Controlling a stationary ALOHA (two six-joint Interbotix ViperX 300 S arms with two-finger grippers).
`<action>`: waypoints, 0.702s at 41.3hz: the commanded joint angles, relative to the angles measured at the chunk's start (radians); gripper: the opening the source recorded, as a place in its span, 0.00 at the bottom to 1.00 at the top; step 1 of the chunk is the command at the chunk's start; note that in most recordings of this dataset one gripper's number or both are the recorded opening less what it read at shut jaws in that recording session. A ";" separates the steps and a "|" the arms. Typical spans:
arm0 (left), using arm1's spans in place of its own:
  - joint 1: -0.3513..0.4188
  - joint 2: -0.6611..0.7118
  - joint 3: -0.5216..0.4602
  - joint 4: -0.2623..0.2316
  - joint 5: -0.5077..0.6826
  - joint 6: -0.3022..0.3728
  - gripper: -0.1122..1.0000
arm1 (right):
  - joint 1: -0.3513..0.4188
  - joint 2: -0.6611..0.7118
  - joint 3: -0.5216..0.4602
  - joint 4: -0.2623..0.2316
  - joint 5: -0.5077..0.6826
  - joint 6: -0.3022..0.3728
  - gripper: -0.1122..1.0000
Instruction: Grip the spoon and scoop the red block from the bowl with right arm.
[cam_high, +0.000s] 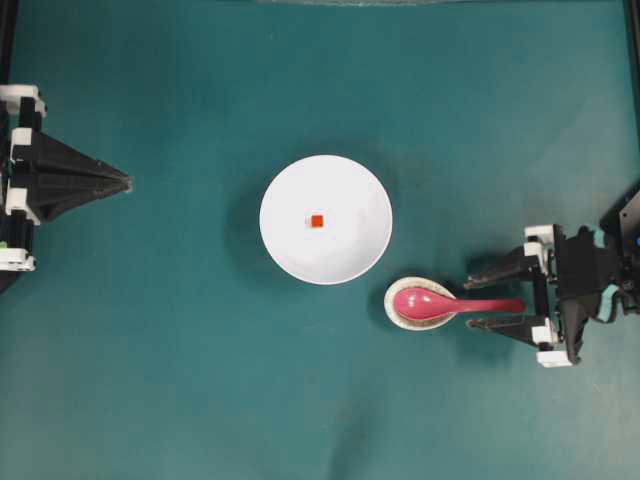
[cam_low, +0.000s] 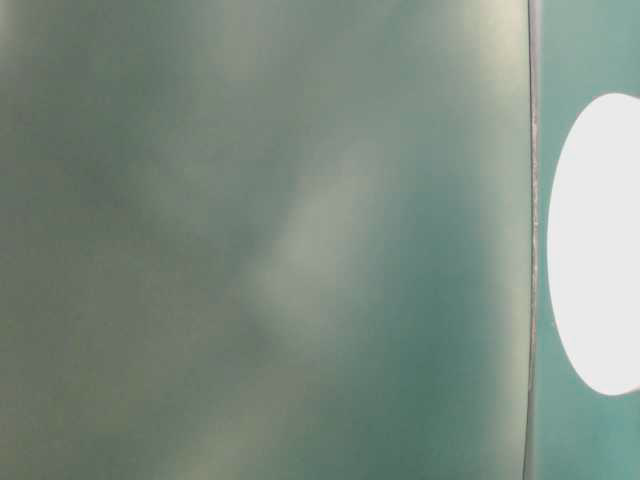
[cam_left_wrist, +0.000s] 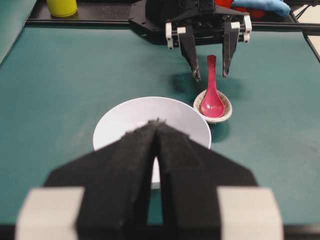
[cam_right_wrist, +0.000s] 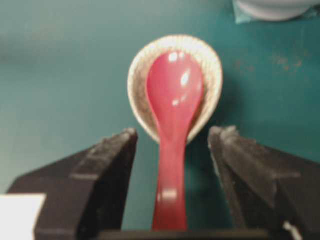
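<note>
Teal cloth covers the table (cam_high: 150, 380) across the whole overhead view. Nearest the bottom edge there, right of centre, the pink spoon (cam_high: 440, 303) lies with its scoop in a speckled beige oval rest (cam_high: 398, 312), handle pointing right. The right gripper (cam_high: 487, 297) straddles that handle, fingers spread wide, one on each side, with a clear gap to the handle on both sides in the right wrist view; nothing is gripped. In that view the spoon (cam_right_wrist: 171, 125) runs straight up between the two black fingers (cam_right_wrist: 100, 165), scoop sitting in the rest (cam_right_wrist: 137, 82).

Just up and left of the rest, nearly touching it, is the white bowl (cam_high: 290, 250), with the tiny red block (cam_high: 317, 221) near its middle.

At the far left edge the left gripper (cam_high: 128, 183) points right toward the bowl, well apart from it, fingers pressed together, holding nothing. The left wrist view shows those closed tips (cam_left_wrist: 156, 123) in front of the bowl (cam_left_wrist: 125, 117).

Table-level view is blurred; only a white shape at its right edge.
</note>
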 joint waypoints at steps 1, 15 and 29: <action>0.003 0.006 -0.011 0.003 -0.006 0.003 0.10 | 0.008 0.008 -0.018 0.002 0.017 0.002 0.66; 0.003 0.008 -0.011 0.003 -0.006 0.003 0.10 | 0.008 0.011 -0.020 0.029 0.018 0.009 0.66; 0.003 0.008 -0.009 0.003 -0.005 0.006 0.10 | 0.008 0.011 -0.021 0.034 0.023 0.009 0.62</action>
